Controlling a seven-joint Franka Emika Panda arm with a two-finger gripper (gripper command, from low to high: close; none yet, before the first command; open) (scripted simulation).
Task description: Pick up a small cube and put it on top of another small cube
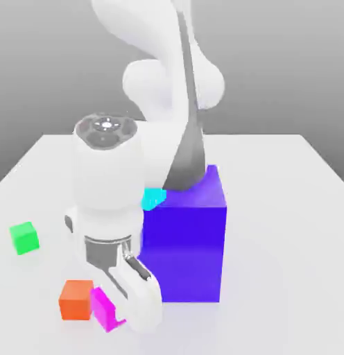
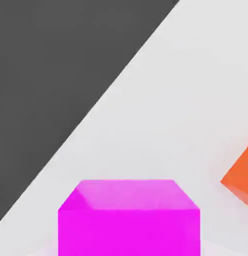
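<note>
Item: magenta cube (image 1: 101, 308), down at the gripper (image 1: 125, 312), low over the pale table (image 1: 286, 243). Directions are read on the exterior view, centred on this cube, twelve o'clock toward its top edge. The orange cube (image 1: 76, 300) is just beside it at nine o'clock, the large blue-purple block (image 1: 183, 255) near at two o'clock, and the bright green cube (image 1: 24, 238), the intended base, well apart between ten and eleven.

Fingers: closed on the magenta cube. Whether its underside is clear of the table cannot be determined.

Handling, assessed: flat faces and crisp edges suggest a stiff, light body, unlikely to dent or break under ordinary pressure. The plain, smooth-looking faces may slip if held only by an edge; weight and surface friction are unverified.

Hold: two opposite side faces are the proper seat, pads flat and centred, leaving the underside free for stacking. In the hand view the near face is square to the camera, which favours an even grip. A corner hold would invite twisting.

Recommendation: lift straight up before travelling, as the orange cube is close enough to be knocked. Carry level toward the green cube, lower squarely, and release gently; an off-centre or turned placement could topple the stack.
</note>
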